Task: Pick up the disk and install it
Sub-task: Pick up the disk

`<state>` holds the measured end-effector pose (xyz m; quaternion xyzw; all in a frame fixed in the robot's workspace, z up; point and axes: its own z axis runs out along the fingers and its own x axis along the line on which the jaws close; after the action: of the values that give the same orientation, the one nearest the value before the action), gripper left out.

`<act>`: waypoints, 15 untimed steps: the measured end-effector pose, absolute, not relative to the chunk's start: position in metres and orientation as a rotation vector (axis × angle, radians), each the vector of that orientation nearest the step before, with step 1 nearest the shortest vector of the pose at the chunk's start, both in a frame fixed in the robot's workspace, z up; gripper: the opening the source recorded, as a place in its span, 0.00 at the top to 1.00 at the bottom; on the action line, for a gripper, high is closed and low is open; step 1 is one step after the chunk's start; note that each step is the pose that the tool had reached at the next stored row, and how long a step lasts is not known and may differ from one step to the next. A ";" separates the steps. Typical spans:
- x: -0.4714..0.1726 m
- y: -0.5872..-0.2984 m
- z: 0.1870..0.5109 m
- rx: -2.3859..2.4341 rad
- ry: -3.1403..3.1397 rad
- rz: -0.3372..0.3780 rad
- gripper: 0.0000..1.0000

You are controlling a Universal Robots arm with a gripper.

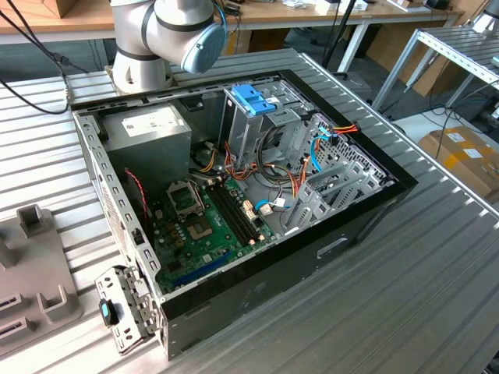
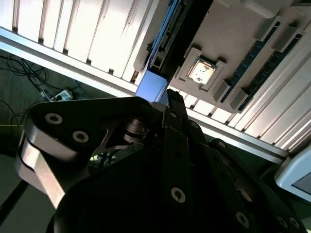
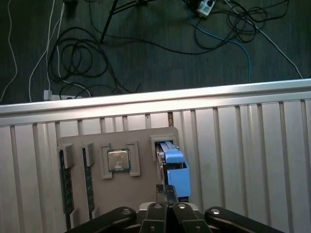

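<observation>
Jaws sit closest to the lens in both wrist views. They look drawn together with barely a gap, tips in the air above the disk (image 3: 173,167). They're not pinching its blue rail.

Holder (image 3: 121,194) carries, in order: two memory sticks (image 3: 65,182), a processor chip (image 3: 118,160), then the disk. The disk stands on edge in its own slot with the rail up. My read is that this offers a thin edge for a pinch from above. Each part has its own pocket, so I take it the poses are fixed and known.

The holder sits near the rim of the slatted counter (image 3: 243,160), with floor and cables beyond.

In the exterior view, going from its left: an end of the grey holder, then the computer case (image 1: 343,249), lying on its side with the panel off. The drive cage (image 1: 249,132) with its blue latch (image 1: 253,100) faces up, presumably so a bay can be reached from overhead. The arm (image 1: 168,31) is based behind the case.

The disk isn't in the case yet.
</observation>
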<state>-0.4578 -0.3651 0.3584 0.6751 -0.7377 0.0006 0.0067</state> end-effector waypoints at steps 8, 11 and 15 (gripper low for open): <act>-0.452 -0.365 0.357 2.120 -2.317 -0.003 0.89; -0.439 -0.365 0.356 2.120 -2.317 -0.004 0.89; -0.433 -0.365 0.353 2.122 -2.319 -0.001 0.89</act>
<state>-0.4328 -0.3645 0.3534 0.6751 -0.7377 -0.0002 -0.0008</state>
